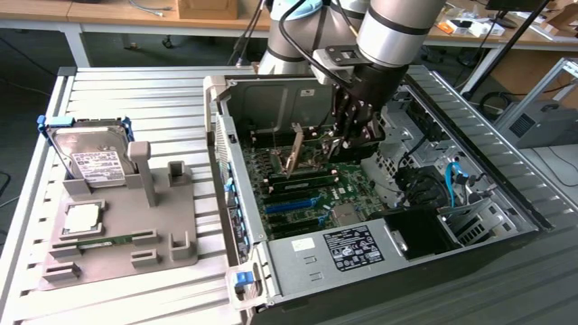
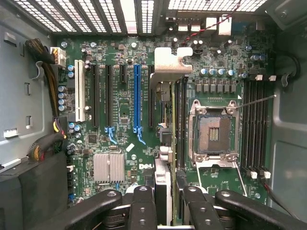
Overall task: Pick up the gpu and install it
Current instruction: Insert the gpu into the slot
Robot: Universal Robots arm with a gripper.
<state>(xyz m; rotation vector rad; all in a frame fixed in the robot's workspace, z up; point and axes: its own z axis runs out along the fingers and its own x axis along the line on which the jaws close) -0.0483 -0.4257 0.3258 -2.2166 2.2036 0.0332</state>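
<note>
The gpu [image 1: 296,152] is a brownish card standing on edge inside the open computer case [image 1: 237,196], and it is lifted above the motherboard [image 1: 302,203]. My gripper [image 1: 340,141] is shut on its edge. In the wrist view I look down the gpu [image 2: 164,143] edge-on, with its silver bracket [image 2: 169,62] at the far end and my black fingers [image 2: 144,206] clamped on either side of it. The card runs parallel to the expansion slots. It hangs between the blue slot [image 2: 137,98] and the CPU socket [image 2: 213,132], not seated in any slot.
On the exterior view's left a grey fixture [image 1: 167,233] holds a silver hard drive [image 1: 91,159], a CPU [image 1: 83,218] and a RAM stick [image 1: 118,240]. Case walls, a power supply [image 1: 348,247], blue cables [image 1: 449,183] and a drive cage surround the motherboard.
</note>
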